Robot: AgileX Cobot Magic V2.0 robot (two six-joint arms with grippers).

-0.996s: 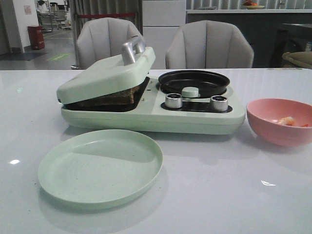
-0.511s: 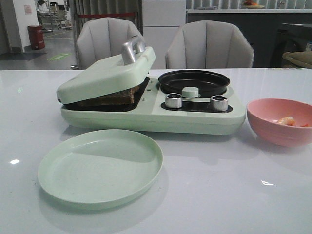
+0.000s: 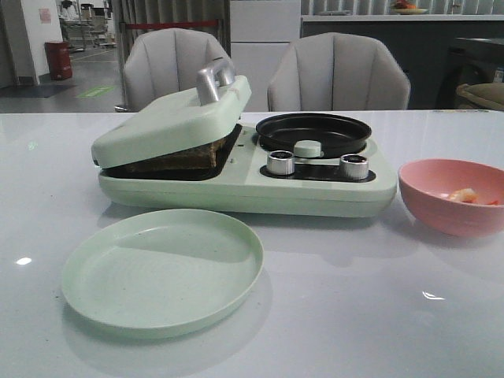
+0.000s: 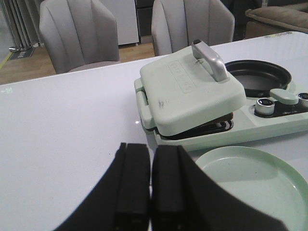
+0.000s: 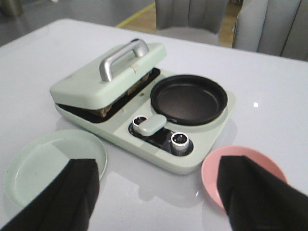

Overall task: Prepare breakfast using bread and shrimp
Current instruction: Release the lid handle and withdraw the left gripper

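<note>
Front view shows a pale green cooker [image 3: 315, 189] on the white table [image 3: 378, 315], its lid [image 3: 169, 122] resting tilted on the bread [image 3: 185, 156], whose brown edge shows in the gap under the lid. Right of the lid sits a round black pan [image 3: 313, 132] with two silver knobs [image 3: 280, 162] in front. An empty green plate [image 3: 161, 270] lies just before the cooker. A pink bowl [image 3: 441, 209] to the right holds the shrimp [image 3: 465, 194].

Neither arm appears in the front view. The left wrist view shows the left gripper [image 4: 150, 178] with jaws together, holding nothing, above the table near the plate. The right wrist view shows the right gripper [image 5: 159, 192] with jaws wide apart, above the plate and bowl.
</note>
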